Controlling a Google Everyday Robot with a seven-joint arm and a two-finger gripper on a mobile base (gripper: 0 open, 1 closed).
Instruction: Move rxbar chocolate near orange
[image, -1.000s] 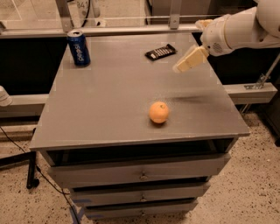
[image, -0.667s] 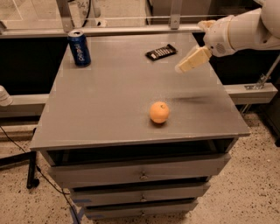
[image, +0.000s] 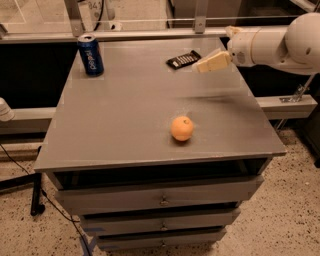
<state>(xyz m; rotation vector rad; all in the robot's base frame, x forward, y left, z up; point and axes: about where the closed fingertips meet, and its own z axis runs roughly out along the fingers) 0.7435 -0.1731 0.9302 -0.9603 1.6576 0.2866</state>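
The rxbar chocolate (image: 183, 59), a flat black wrapper with white lettering, lies at the back right of the grey table (image: 125, 110). The orange (image: 182, 128) sits towards the front of the table, right of centre. My gripper (image: 211, 62) hangs above the table just right of the rxbar, its cream fingers pointing left and down towards the bar. It holds nothing that I can see. The white arm (image: 280, 42) reaches in from the right.
A blue soda can (image: 90, 55) stands upright at the back left corner of the table. Drawers (image: 160, 200) sit below the tabletop. A metal rail (image: 150, 34) runs behind the table. A black cable lies on the speckled floor at left.
The arm and gripper have shifted slightly to the left, towards the rxbar. The rxbar, orange and can have not moved.
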